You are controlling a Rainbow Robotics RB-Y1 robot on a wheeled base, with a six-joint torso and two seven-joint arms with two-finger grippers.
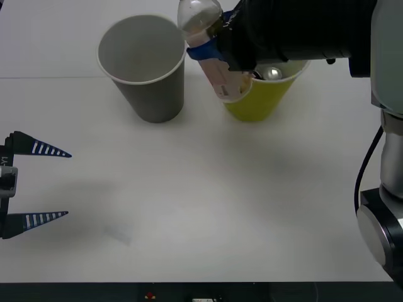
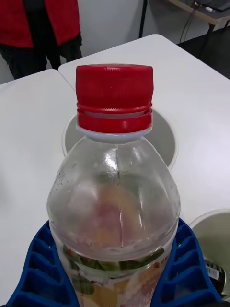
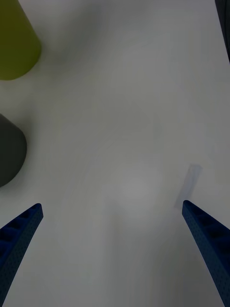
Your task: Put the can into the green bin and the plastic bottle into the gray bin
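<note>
My right gripper [image 1: 211, 53] is shut on the plastic bottle [image 1: 200, 19], a clear bottle with a pinkish label, held tilted in the air between the two bins. Blue fingers [image 2: 36, 268] clamp its labelled body below the red cap [image 2: 115, 96]. The gray bin [image 1: 141, 66] stands upright just left of the bottle; its rim [image 2: 167, 139] lies beyond the cap. The green bin [image 1: 261, 97] stands to the right, partly under my right arm, with the can [image 1: 272, 73] inside it. My left gripper [image 1: 38, 182] rests open at the table's left edge.
White table [image 1: 208, 189] spreads bare in front of both bins. My left wrist view looks across it at the green bin [image 3: 14, 43] and gray bin [image 3: 9, 148], with its open fingers [image 3: 19, 235] at the corners. The right arm's links show at the right edge.
</note>
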